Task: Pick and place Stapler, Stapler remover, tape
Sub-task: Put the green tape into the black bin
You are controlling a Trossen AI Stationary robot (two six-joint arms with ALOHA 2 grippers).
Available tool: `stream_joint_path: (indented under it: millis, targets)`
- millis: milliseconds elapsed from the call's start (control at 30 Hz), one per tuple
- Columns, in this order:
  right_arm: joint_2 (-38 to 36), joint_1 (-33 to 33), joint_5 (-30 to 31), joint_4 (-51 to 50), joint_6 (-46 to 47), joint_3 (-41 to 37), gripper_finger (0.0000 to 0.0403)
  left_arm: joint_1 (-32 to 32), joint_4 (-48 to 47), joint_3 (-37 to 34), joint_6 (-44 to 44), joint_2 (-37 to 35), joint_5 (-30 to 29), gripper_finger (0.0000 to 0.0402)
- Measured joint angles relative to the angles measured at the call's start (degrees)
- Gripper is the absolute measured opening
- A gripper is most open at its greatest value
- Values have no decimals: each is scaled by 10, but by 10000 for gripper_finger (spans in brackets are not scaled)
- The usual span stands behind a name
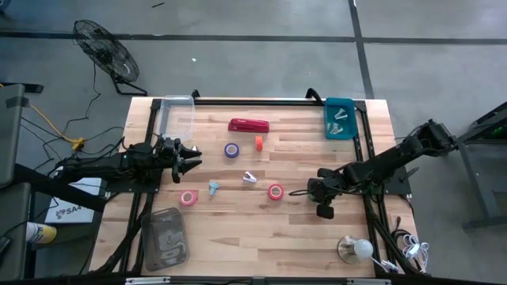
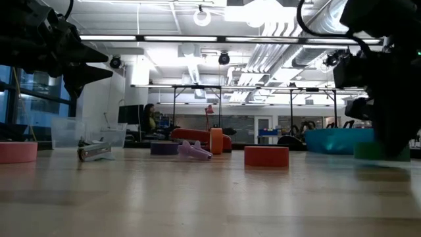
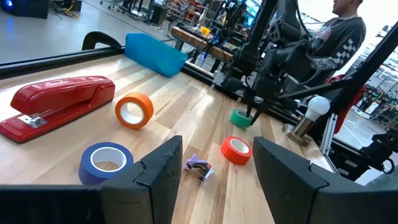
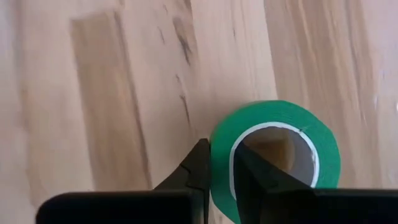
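The green tape roll [image 4: 273, 155] is held just above the wooden table near its right side, and my right gripper [image 4: 221, 180] is shut on its wall. My left gripper [image 3: 217, 149] hovers open at the table's left, touching nothing. The red stapler [image 1: 249, 125] lies at the far middle. A purple tape roll [image 1: 231, 150], an orange roll on edge [image 1: 258, 143], a red roll [image 1: 275, 191] and a pink roll [image 1: 188, 198] sit around the middle. Two small staple removers [image 1: 214, 188] [image 1: 249, 178] lie between them. My right gripper pinches the green roll's wall [image 4: 221, 158] on the side nearest it, one finger [image 4: 255, 177] inside the open centre and one finger [image 4: 194, 169] outside. The fingers come steeply from above, slanting from the table's right. The roll is slightly off the table.
A teal bin [image 1: 340, 117] holding small pale pieces stands at the far right corner. A clear box [image 1: 176, 115] is at the far left and a grey tray [image 1: 165, 237] at the near left. A bulb lamp [image 1: 354, 249] stands near right. A person shows beyond the table [image 3: 339, 37].
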Motion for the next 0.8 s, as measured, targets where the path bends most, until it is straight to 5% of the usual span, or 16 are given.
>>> stream_joint_path:
  millis: [433, 800]
  targets:
    - [-6, -1, 19, -5, -2, 73, 32, 0, 0, 0, 0, 0, 0, 195]
    - [-6, -1, 118, -6, -14, 125, 32, 0, 0, 0, 0, 0, 0, 195]
